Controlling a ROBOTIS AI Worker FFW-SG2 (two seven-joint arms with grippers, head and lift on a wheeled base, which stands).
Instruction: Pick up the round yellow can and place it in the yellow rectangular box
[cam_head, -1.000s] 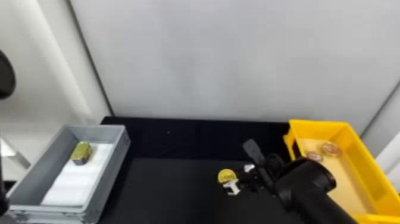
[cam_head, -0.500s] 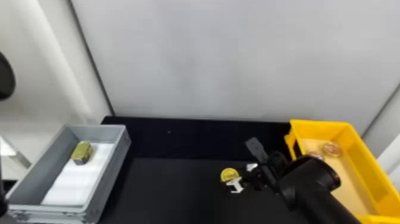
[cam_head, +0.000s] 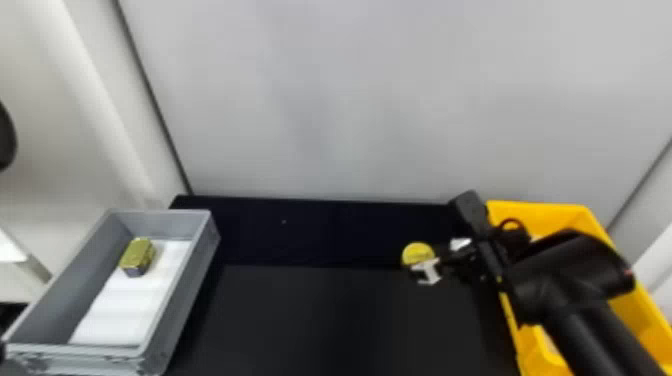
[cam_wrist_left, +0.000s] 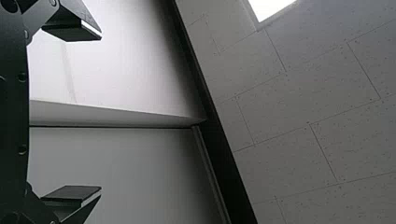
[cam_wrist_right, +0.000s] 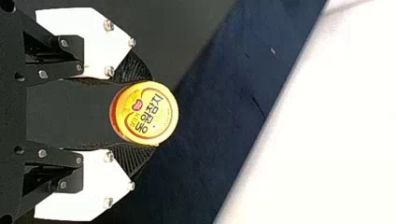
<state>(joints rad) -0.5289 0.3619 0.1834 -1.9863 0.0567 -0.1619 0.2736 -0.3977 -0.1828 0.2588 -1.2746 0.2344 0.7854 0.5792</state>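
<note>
Fingers of the right gripper pinch the yellow can by opposite sides, probably so it drops cleanly once they part. It is left of the yellow box, seemingly raised to clear the wall. The left gripper, spread and empty, is out of the way.

"How do we hold our right gripper?"
"Closed on both sides of the round yellow can, our right forearm slanting in from nearer us and right of it."
"And our left gripper?"
"Well apart from the can, fingers spread wide."
</note>
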